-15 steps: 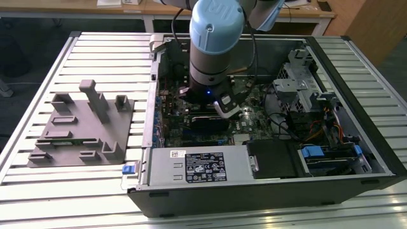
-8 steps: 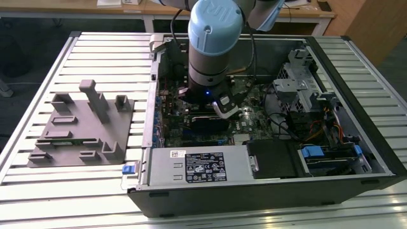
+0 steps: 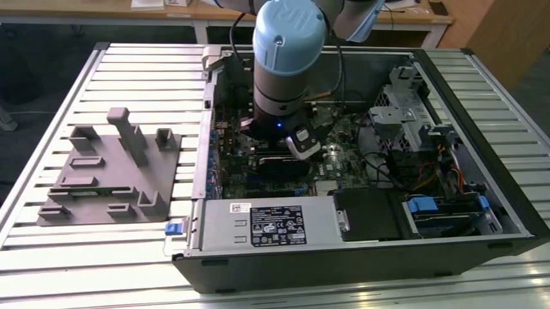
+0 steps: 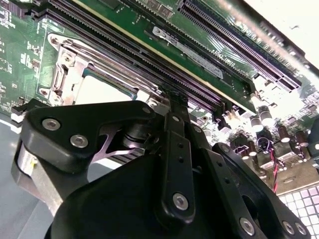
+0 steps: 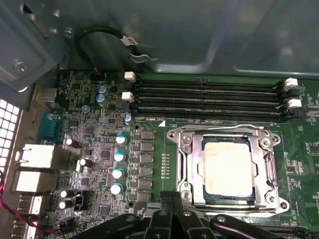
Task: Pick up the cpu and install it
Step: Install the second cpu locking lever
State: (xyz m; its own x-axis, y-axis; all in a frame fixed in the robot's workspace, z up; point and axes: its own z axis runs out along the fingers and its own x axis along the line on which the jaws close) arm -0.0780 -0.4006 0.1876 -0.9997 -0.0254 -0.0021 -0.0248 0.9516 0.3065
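The cpu [image 5: 227,167], a flat square chip with a silvery top, lies flat inside the metal socket frame [image 5: 183,149] on the green motherboard; in the second wrist view the cpu [image 4: 102,89] shows just beyond the black gripper links. My gripper [image 5: 172,201] hangs over the board beside the socket, apart from the chip, its two fingers together with nothing between them. In the second wrist view the gripper [image 4: 177,99] tip points at the memory slots. In the exterior view the arm [image 3: 288,58] reaches down into the open computer case [image 3: 361,257].
Long black memory slots [image 5: 209,99] run beside the socket. A grey plastic fixture [image 3: 107,174] stands on the slatted table at the exterior view's left. A grey box with a white label [image 3: 270,222], a drive cage [image 3: 404,109] and cables crowd the case.
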